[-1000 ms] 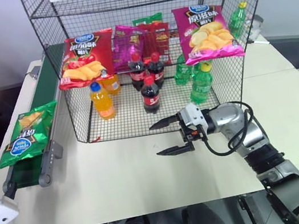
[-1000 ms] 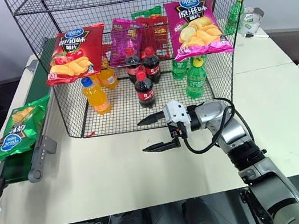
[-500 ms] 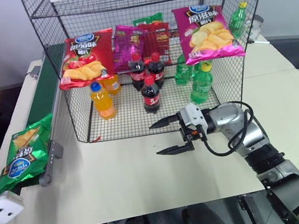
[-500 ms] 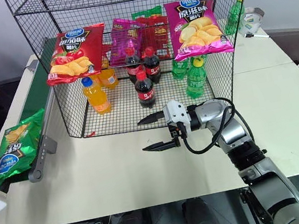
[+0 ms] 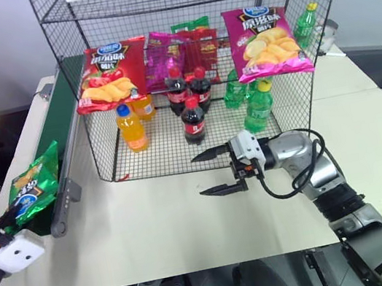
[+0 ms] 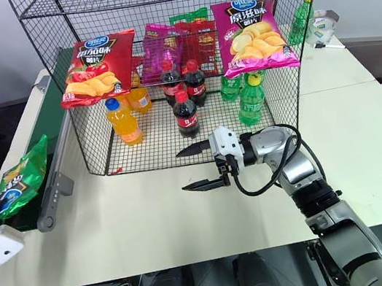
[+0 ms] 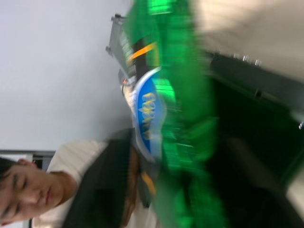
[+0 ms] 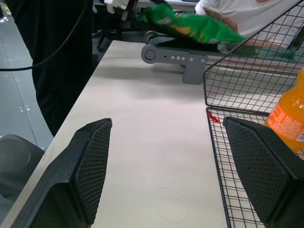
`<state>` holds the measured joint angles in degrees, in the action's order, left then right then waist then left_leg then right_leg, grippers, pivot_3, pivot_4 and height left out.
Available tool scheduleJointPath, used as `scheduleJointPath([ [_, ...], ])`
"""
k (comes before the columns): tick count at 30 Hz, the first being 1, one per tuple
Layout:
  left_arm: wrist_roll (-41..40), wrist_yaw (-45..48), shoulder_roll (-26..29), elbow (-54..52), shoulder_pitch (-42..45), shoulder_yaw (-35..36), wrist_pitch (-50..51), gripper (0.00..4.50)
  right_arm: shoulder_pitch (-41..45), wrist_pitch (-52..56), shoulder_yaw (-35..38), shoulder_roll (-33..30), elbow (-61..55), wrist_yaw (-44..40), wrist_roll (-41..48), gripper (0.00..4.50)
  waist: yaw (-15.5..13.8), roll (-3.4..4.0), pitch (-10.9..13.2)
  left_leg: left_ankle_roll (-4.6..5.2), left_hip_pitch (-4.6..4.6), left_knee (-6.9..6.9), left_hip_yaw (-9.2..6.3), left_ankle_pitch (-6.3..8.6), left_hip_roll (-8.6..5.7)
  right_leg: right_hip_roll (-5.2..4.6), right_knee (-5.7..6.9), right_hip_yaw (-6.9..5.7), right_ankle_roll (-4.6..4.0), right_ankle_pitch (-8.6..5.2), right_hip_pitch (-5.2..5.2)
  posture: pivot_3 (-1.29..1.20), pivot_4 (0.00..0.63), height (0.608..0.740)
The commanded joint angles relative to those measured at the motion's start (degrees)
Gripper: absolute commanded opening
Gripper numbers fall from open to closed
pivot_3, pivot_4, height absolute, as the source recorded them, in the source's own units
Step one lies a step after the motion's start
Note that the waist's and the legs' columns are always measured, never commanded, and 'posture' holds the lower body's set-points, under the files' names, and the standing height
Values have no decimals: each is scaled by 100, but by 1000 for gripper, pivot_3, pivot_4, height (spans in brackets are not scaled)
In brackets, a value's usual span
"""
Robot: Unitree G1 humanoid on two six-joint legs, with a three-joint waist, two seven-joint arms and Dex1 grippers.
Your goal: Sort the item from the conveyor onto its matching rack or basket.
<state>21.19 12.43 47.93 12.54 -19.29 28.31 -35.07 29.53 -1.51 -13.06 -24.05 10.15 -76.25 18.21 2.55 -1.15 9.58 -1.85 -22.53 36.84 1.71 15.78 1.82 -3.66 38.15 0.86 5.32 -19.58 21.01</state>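
**Left jaws closed on the green bag; right jaws wide apart**

Left gripper [image 5: 2, 226] at eight o'clock pinches the lower edge of the green crisp bag [image 5: 35, 188], which stands tilted over the near end of the conveyor [image 5: 57, 140]. Right gripper [image 5: 212, 172] hovers at centre above the table [image 5: 155, 231], fingers spread and empty, just in front of the black wire rack [image 5: 190, 54] at twelve o'clock.

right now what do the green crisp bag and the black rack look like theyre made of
Green crisp bag: thin glossy plastic or foil film, going by its bright glints and crumpled folds. Black rack: thin metal wire welded in a grid, probably with a dark coating; bottles show through it.
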Motion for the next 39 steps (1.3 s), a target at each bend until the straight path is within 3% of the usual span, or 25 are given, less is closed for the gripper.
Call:
scheduleJointPath([
  [1, -111, 0, 140, 40, 91, -59, 36, 187, 59, -46, 123, -40, -248, 64, 42, 3922, 6, 0, 0, 0, 0, 0, 0, 0, 0, 0, 1, 0, 0, 0, 0, 0, 150, 739],
  [4, -163, -6, 194, 114, 166, -99, 4, 26, 35, -102, 117, -52, -225, 99, 10, 3922, 6, 0, 0, 0, 0, 0, 1, 0, 0, 1, 2, 0, 0, 0, 2, 0, 150, 739],
  [7, -738, 199, 175, 7, 222, 25, -45, 26, 28, -138, 108, -49, -203, 123, -7, 3922, 0, -1, 0, 0, 0, 2, 1, 0, 0, 1, 5, 0, 1, 0, 2, 0, 150, 739],
  [10, -2626, 1271, 169, -568, 42, 201, 168, 26, 27, -159, 121, -44, -196, 153, 4, 3922, 2, -1, 0, 0, -2, 6, 1, 0, 1, 0, 5, -1, 1, 0, 1, 0, 150, 739],
  [12, -4401, 2326, 201, -1396, -382, 429, 1122, 26, 31, -162, 138, -44, -177, 160, 26, 3922, 7, -1, -1, -1, -4, 9, 0, 0, 2, 0, 5, -1, 1, 0, 2, 0, 150, 739],
  [14, -5651, 3163, 305, -2192, -906, 827, 1961, 26, 48, -180, 146, -48, -122, 148, 32, 3922, 37, 1, 0, -2, -7, 9, 0, 1, 4, -1, 4, 0, 0, 0, 4, 0, 150, 739],
  [20, -9203, 4840, 742, -4105, -2788, 3082, 5367, 26, 125, 35, 311, -131, -33, 58, 236, 3922, 106, 4, 3, -3, -5, 13, -3, 0, 3, 0, -2, -2, -1, -1, -5, 0, 150, 739],
  [23, -10799, 5113, 1016, -4551, -3079, 3657, 6683, 26, -4, 834, 469, -295, -393, -87, 766, 3922, 70, 11, 8, -2, 4, 21, -9, 0, 0, 0, -2, -8, -2, -1, -22, 0, 150, 739],
  [25, -11311, 5018, 1091, -4592, -2876, 3611, 7065, 26, -140, 1232, 496, -419, -637, -160, 977, 3922, 16, 24, 13, -1, 10, 26, -12, 0, -2, 0, -3, -10, -3, -2, -31, 0, 150, 739],
  [28, -11616, 4682, 1131, -4721, -2198, 2983, 7238, 26, -342, 2418, 694, -631, -1116, -57, 1680, 3922, -11, 31, 17, -1, 12, 23, -12, 0, -1, 6, -3, -10, -4, -3, -31, 0, 150, 739],
  [33, -11989, 3987, 1064, -4982, -386, 1212, 7167, 26, -623, 4938, 1572, -1043, -1659, 405, 3764, 3922, -54, 36, 21, 0, 10, 29, -14, -1, -2, 10, -2, -8, -3, -2, -34, 0, 150, 739],
  [36, -11931, 3844, 975, -4597, 766, 345, 7293, 26, -833, 5497, 1931, -1195, -1894, 642, 4328, 3922, -53, 33, 19, 2, 10, 29, -15, 0, -5, 9, -7, -7, -2, -1, -38, 0, 150, 739],
  [39, -11952, 3802, 864, -4179, 1562, -99, 7484, 26, -999, 5429, 2070, -1149, -2057, 828, 4280, 3922, -16, 34, 20, 3, 10, 27, -15, 0, -2, 19, -4, -7, -1, -1, -35, 0, 150, 739],
])
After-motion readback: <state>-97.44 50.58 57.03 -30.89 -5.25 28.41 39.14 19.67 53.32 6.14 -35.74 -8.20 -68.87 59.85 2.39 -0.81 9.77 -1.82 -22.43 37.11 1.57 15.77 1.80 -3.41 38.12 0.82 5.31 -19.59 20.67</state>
